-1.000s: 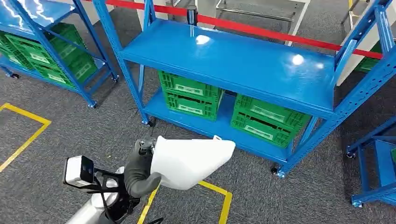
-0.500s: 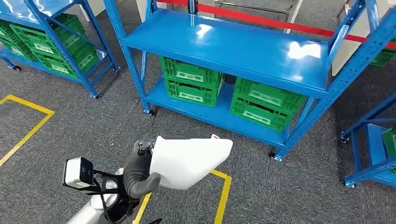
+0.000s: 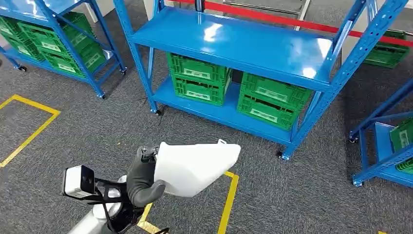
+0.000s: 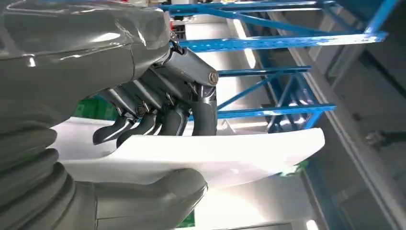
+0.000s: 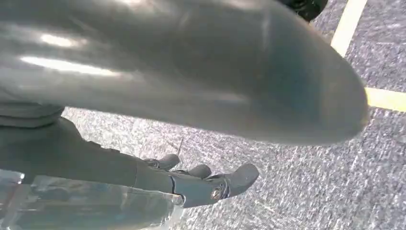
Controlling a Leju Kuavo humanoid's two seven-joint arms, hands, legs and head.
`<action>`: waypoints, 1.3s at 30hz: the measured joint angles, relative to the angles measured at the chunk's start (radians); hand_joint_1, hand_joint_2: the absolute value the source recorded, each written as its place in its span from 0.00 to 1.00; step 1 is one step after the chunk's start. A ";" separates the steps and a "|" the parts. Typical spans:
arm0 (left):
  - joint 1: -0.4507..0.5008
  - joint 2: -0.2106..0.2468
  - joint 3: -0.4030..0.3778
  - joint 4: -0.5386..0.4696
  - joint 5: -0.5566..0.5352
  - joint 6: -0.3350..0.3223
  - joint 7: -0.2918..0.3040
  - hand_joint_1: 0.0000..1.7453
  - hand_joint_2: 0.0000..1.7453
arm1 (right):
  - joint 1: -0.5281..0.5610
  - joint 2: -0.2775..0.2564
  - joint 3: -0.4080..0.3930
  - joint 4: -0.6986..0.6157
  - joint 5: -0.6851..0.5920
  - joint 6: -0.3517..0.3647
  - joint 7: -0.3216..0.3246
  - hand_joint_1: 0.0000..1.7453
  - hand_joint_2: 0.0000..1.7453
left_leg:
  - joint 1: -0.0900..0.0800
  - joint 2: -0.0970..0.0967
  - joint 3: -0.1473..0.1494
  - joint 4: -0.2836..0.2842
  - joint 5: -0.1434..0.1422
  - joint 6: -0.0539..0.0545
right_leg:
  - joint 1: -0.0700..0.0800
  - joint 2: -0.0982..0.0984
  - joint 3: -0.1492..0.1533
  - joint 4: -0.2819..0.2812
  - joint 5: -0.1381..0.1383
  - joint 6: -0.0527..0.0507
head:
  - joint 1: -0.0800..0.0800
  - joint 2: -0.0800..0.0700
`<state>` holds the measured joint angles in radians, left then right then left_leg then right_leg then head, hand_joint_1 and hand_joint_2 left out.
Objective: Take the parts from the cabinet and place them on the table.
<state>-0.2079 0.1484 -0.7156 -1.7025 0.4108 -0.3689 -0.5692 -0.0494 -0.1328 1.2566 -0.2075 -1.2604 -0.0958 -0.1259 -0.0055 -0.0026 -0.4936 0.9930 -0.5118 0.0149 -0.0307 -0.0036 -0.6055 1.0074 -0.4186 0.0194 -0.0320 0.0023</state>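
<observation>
My left hand (image 3: 143,176) holds a large white curved plastic part (image 3: 195,165) at its left end, low in the head view, above the grey carpet. In the left wrist view the thumb (image 4: 143,201) lies under the white part (image 4: 215,153) and the dark fingers (image 4: 163,115) curl over its edge. My right hand (image 5: 201,184) hangs over the carpet with its fingers slightly bent and nothing in it. The blue cabinet (image 3: 234,41) stands ahead, its top shelf bare.
Green crates (image 3: 197,80) (image 3: 272,100) sit on the cabinet's lower shelf. More blue racks with green crates stand at the far left (image 3: 53,44) and right (image 3: 389,141). Yellow floor tape (image 3: 228,200) marks boxes on the carpet. A red bar (image 3: 272,17) runs behind the cabinet.
The whole view has shifted: the cabinet and racks have slid up a little, and more of the right rack shows. The left hand keeps the white part in the same hold.
</observation>
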 joint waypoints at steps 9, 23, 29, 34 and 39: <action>0.001 0.002 -0.002 -0.004 -0.003 0.007 -0.003 1.00 1.00 | 0.001 -0.008 0.000 0.000 0.009 0.002 0.000 0.00 0.00 | -0.008 0.009 -0.092 -0.040 0.116 0.035 | 0.002 0.002 -0.085 0.294 -0.164 -0.001 | 0.004 0.000; 0.005 0.008 -0.001 -0.006 -0.003 0.009 -0.006 1.00 1.00 | -0.004 -0.013 0.000 0.000 0.009 0.006 -0.003 0.00 0.00 | 0.012 0.006 -0.258 0.300 -0.053 -0.035 | 0.004 -0.001 0.069 -0.002 -0.075 -0.036 | 0.000 0.000; 0.001 0.010 -0.001 -0.007 -0.014 0.014 -0.007 1.00 1.00 | -0.003 -0.006 0.000 0.000 0.009 0.011 -0.003 0.00 0.00 | 0.005 0.002 -0.010 0.005 0.004 0.003 | 0.011 0.002 0.033 -0.004 -0.040 -0.019 | 0.001 0.000; 0.001 0.008 -0.001 -0.011 -0.016 0.014 -0.009 1.00 1.00 | -0.004 -0.006 0.001 0.000 0.014 0.011 -0.003 0.00 0.00 | 0.000 0.010 -0.006 -0.046 0.050 0.025 | 0.003 0.000 0.023 -0.005 -0.025 0.006 | 0.001 0.000; 0.003 0.005 -0.003 -0.010 -0.016 0.013 -0.009 1.00 1.00 | -0.002 -0.011 0.001 0.000 0.017 0.012 -0.003 0.00 0.00 | -0.007 0.008 -0.044 -0.048 0.078 0.036 | 0.006 0.002 -0.105 0.285 -0.163 -0.004 | 0.005 0.000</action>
<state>-0.2048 0.1537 -0.7187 -1.7124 0.3948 -0.3555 -0.5779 -0.0510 -0.1438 1.2573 -0.2075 -1.2432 -0.0835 -0.1286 -0.0125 0.0054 -0.5379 0.9452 -0.4335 0.0505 -0.0243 -0.0016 -0.7102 1.2926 -0.5816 0.0149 -0.0271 0.0023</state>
